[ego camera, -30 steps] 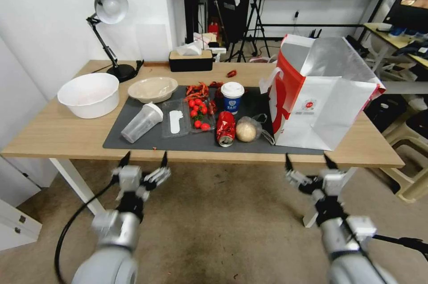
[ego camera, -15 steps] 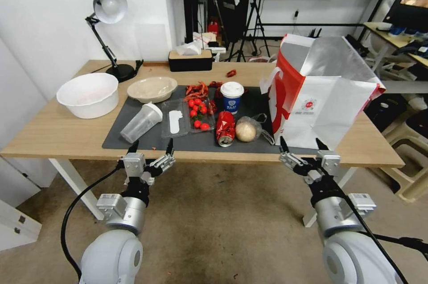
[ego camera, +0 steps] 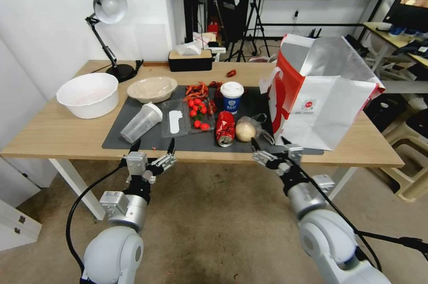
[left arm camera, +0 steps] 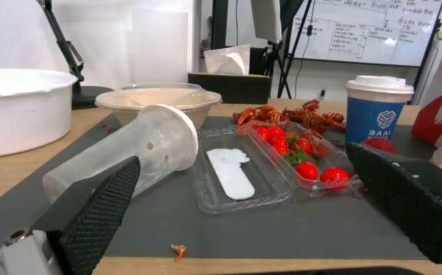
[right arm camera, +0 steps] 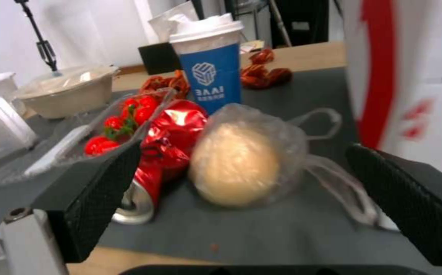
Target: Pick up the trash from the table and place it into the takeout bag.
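Your right gripper (ego camera: 269, 146) hangs at the tabletop (ego camera: 53, 134) edge, fingers wide, facing the bagged beige ball (right arm camera: 236, 164) beside the crushed red can (right arm camera: 167, 137). It's likely light with slippery, crinkly plastic; take the ball's middle, not the loose loops. Left gripper (ego camera: 151, 146) waits wide open.

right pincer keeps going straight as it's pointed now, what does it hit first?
Probably the beige ball in clear plastic, centred between the open right pincer fingers; the crushed red can sits just beside that line. Depth unclear.
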Robot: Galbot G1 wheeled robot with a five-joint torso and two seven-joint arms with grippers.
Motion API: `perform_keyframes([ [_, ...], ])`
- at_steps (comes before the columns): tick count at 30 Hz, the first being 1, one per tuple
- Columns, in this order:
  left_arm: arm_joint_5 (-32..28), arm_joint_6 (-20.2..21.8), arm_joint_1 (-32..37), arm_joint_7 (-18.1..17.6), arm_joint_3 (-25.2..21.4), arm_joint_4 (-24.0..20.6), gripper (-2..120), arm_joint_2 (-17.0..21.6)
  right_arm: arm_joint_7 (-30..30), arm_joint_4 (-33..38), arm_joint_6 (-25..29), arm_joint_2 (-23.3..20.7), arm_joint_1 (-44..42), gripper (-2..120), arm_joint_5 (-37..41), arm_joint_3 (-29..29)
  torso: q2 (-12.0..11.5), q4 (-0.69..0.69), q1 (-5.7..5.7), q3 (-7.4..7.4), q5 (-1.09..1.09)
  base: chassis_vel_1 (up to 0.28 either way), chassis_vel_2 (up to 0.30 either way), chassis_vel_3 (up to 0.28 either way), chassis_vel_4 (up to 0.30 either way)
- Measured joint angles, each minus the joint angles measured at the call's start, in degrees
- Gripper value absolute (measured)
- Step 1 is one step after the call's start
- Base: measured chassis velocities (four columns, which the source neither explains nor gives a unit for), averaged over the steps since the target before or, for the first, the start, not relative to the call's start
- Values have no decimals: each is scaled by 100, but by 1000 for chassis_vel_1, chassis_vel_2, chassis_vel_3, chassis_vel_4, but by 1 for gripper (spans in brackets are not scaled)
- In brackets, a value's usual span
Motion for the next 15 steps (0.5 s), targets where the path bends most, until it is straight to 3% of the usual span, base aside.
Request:
perform_keyframes([
  [15, 53, -158, 84, 1, -47, 36, 100, -36, 782, -531, -589, -23, 1044, 100, 336, -490, 0, 0, 0, 0, 0, 0, 0, 0, 0],
])
